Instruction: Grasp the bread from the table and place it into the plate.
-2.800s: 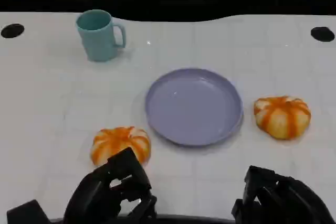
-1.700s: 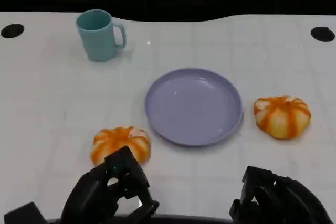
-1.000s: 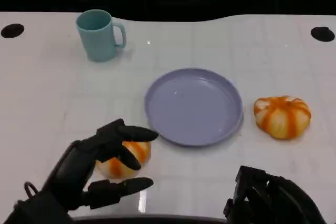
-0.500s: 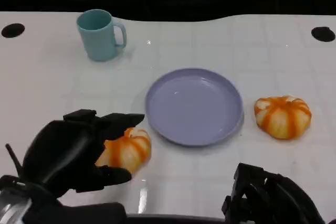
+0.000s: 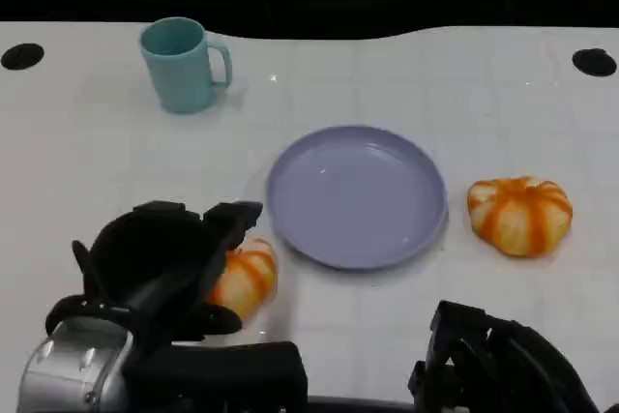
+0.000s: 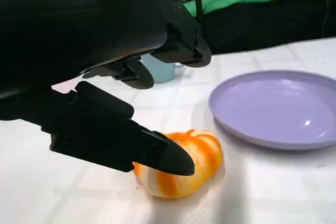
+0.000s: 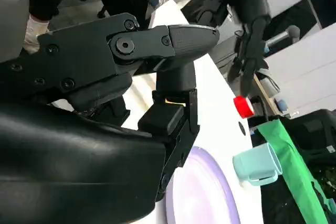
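Two orange-and-white striped breads lie on the white table. The left bread (image 5: 245,278) (image 6: 185,164) is near the front, left of the lavender plate (image 5: 356,195) (image 6: 278,109). The right bread (image 5: 519,215) sits just right of the plate. My left hand (image 5: 164,258) (image 6: 94,51) hovers over the left bread with its fingers spread above it. One lower finger (image 6: 123,141) and the upper ones are still above the bread. My right hand (image 5: 493,367) (image 7: 131,77) rests at the table's front edge, fingers curled in on nothing.
A teal mug (image 5: 182,63) (image 7: 257,163) stands at the back left, well behind the plate. Black round holes (image 5: 21,55) mark the table's far corners. The right wrist view shows a person's white-gloved hand (image 7: 34,27) and a red knob (image 7: 243,106) beyond the table.
My left hand opened its fingers and moved forward over the left bread. The right hand, both breads and the plate stayed put.
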Motion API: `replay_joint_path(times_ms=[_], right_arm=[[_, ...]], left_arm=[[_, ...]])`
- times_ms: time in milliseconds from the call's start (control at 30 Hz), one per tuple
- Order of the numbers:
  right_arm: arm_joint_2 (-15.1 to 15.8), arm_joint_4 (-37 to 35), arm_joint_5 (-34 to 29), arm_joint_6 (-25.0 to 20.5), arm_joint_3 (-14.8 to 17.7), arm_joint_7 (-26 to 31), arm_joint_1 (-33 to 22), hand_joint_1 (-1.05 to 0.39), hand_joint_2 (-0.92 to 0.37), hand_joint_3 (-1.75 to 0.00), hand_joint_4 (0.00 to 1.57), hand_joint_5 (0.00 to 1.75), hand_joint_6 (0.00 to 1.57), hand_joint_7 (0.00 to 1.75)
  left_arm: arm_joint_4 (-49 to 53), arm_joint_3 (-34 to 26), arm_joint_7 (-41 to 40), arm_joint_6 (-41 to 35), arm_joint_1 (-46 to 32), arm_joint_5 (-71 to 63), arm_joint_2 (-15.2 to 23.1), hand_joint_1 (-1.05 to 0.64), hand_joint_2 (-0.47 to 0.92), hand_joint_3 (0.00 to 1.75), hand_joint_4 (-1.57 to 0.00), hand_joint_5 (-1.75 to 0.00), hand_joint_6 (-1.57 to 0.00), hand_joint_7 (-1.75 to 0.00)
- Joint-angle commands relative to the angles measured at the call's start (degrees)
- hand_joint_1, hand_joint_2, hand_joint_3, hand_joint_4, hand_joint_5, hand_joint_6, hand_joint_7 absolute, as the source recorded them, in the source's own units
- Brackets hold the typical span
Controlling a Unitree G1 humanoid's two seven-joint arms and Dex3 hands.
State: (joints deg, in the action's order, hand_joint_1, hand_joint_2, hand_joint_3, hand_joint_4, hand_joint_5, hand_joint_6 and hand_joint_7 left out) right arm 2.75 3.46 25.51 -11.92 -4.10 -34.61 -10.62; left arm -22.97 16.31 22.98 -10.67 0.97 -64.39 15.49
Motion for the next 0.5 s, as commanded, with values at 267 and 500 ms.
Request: replay_joint_path(times_ms=[267, 500], right_arm=[[0.95, 0.72, 0.43, 0.22, 0.57, -0.3, -0.6, -0.71, -0.92, -0.25, 0.85, 1.63, 0.75, 1.43], [1.05, 0.46, 0.05, 0.91, 0.42, -0.54, -0.64, -0.71, -0.92, -0.26, 0.85, 1.63, 0.75, 1.44]], left_arm=[[11.43, 4.8, 2.97, -6.22, 7.59, -3.84, -2.29, -0.64, 0.9, 0.0, -0.34, -0.17, -0.25, 0.0], [20.98, 6.01, -0.18, -7.94, 11.93, -2.04, -3.7, -0.63, 0.89, 0.0, -0.32, -0.14, -0.24, 0.0]])
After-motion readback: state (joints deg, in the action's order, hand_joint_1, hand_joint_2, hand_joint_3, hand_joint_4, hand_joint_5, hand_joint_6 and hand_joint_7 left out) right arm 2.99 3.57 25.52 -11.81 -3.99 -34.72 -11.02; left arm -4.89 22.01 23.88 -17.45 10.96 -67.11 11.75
